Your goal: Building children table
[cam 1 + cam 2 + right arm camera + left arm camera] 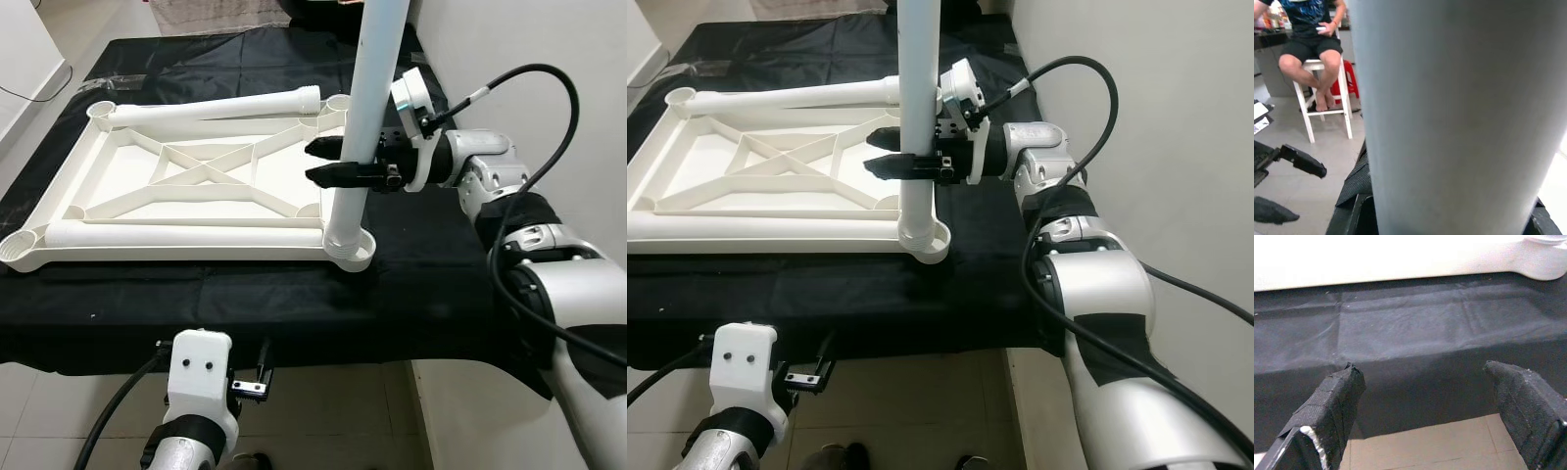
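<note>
A white plastic tabletop (pixel 186 176) lies upside down on a black cloth (pixel 294 294). One white table leg (pixel 367 98) is held upright at the near right corner socket (pixel 351 250). My right gripper (pixel 318 162) is shut on this leg about halfway up, with one black finger on each side of it. The leg (pixel 1459 112) looms close in the right wrist view. Two more legs lie flat on the tabletop, one along the far edge (pixel 216 108) and one along the near edge (pixel 186 235). My left gripper (pixel 1432 382) hangs open below the front edge of the cloth, holding nothing.
The cloth hangs over the front edge above a tiled floor (pixel 323 411). A white wall (pixel 529 49) runs close on the right. In the right wrist view a person (pixel 1317 54) sits on a white stool, with a red stool (pixel 1352 81) behind.
</note>
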Motion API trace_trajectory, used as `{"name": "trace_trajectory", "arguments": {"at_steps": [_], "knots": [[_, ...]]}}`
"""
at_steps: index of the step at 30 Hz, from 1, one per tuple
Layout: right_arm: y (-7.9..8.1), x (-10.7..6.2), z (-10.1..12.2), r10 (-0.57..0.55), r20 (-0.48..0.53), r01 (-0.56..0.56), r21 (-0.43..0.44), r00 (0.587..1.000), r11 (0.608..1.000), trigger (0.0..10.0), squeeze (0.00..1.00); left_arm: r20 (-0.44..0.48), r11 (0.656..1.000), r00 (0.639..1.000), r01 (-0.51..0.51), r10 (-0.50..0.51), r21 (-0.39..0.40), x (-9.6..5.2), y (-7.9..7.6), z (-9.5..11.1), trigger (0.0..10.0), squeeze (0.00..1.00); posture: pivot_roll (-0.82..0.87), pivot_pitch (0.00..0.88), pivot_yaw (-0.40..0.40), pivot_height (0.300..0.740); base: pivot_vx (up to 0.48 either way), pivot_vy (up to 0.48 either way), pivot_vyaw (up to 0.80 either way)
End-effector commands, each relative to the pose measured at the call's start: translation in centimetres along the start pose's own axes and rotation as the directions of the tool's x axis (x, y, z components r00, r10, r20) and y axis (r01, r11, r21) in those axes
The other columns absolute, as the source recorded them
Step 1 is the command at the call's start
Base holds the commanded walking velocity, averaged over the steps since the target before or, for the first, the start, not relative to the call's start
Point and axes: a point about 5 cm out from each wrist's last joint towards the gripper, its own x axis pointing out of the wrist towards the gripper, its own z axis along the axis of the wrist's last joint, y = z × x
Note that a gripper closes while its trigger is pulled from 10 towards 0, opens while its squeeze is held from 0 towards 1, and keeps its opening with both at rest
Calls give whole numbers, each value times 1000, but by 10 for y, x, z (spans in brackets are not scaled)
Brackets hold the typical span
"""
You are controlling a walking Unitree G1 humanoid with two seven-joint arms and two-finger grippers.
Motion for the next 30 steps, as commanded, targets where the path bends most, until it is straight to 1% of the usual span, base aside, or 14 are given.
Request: {"name": "trace_trajectory", "arguments": {"at_steps": [1,4,7,14,19,27,30], "knots": [[2,-3,-10,13,-69,-11,31,998,999,10000,0,-21,1000,1000,1,-1,13,-3,1,-2,10000,0,155,274,25,740,0,0,0],[2,-6,-5,29,-75,-28,18,997,999,10000,0,-26,1000,1000,3,-2,13,-4,1,-3,10000,0,152,276,27,740,0,0,0],[2,-7,-4,32,-77,-31,15,996,999,10000,0,-27,1000,1000,3,-3,13,-4,1,-3,10000,0,152,276,27,740,0,0,0],[4,-7,-10,43,-71,-41,33,997,999,10000,0,-31,1000,999,6,-5,14,-3,1,-4,10000,0,151,273,29,740,0,0,0],[7,-6,-13,56,-43,-53,48,998,997,10000,0,-30,1000,1000,10,-9,16,-1,1,-5,10000,0,148,260,33,740,0,0,0],[6,-8,-11,48,-41,-45,55,998,997,10000,0,-29,1000,1000,8,-7,19,-1,3,-4,10000,0,145,253,34,740,0,0,0],[6,-9,-11,49,-56,-47,49,997,998,10000,0,-29,1000,1000,10,-9,19,-2,3,-4,10000,0,142,250,37,740,0,0,0]]}}
